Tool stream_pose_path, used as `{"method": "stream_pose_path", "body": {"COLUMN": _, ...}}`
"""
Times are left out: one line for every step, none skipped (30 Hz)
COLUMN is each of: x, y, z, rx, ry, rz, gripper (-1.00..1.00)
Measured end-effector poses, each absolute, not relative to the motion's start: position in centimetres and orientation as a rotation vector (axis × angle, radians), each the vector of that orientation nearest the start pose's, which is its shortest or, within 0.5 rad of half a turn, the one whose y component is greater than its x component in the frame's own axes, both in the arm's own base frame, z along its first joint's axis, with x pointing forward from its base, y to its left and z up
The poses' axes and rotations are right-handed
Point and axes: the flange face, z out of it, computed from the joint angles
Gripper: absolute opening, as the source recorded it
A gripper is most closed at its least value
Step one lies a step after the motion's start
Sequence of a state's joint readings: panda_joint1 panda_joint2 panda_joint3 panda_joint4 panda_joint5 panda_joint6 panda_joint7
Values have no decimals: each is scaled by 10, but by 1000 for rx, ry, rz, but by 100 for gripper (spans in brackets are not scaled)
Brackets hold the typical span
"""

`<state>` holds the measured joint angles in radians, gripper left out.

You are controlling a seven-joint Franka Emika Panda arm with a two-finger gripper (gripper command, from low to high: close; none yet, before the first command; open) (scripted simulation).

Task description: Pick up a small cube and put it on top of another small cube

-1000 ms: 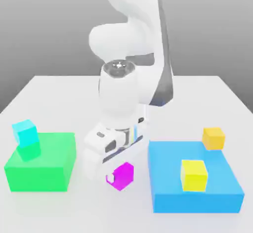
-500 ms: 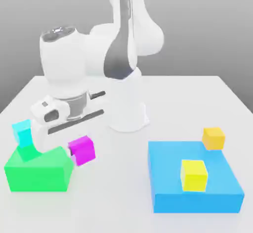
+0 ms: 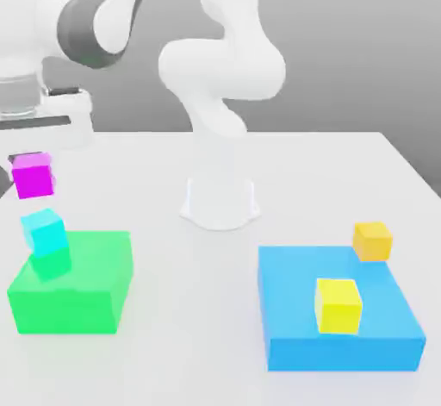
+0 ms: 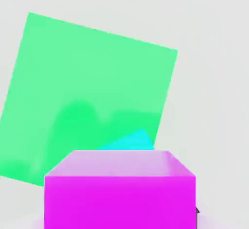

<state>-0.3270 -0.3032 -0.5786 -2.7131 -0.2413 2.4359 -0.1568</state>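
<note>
The gripper point(image 3: 34, 167) is shut tight on the pink cube point(image 3: 34, 176), up in the air above the cyan cube point(image 3: 45, 231). That one sits on a small green cube point(image 3: 52, 263) on the green block point(image 3: 82, 288). The blue block point(image 3: 379, 331) with the yellow cube point(image 3: 338, 304) is far off.

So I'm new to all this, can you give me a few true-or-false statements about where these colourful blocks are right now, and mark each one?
1. The magenta cube is in the air above the cyan cube. True.
2. The magenta cube already rests on the cyan cube. False: a gap shows between them in the exterior view.
3. The cyan cube sits on a small green cube, at a corner of the green flat block. True.
4. The yellow cube lies on the white table. False: it sits on the blue flat block.
5. The orange cube is stacked on the yellow cube. False: it stands apart, near the blue flat block's far edge.
</note>
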Motion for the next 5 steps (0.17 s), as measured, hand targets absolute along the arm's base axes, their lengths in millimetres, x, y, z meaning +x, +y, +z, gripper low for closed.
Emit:
{"method": "stream_pose_path", "body": {"x": 251, "y": -301, "z": 295, "rx": -3018, "ry": 840, "rz": 1, "gripper": -100}}
{"method": "stream_pose_path", "body": {"x": 250, "y": -302, "z": 284, "rx": -3020, "ry": 843, "rz": 1, "gripper": -100}}
{"method": "stream_pose_path", "body": {"x": 249, "y": -302, "z": 279, "rx": -3022, "ry": 845, "rz": 1, "gripper": 100}}
{"method": "stream_pose_path", "body": {"x": 249, "y": -302, "z": 279, "rx": -3022, "ry": 845, "rz": 1, "gripper": 100}}
{"method": "stream_pose_path", "body": {"x": 249, "y": -302, "z": 279, "rx": -3022, "ry": 845, "rz": 1, "gripper": 100}}
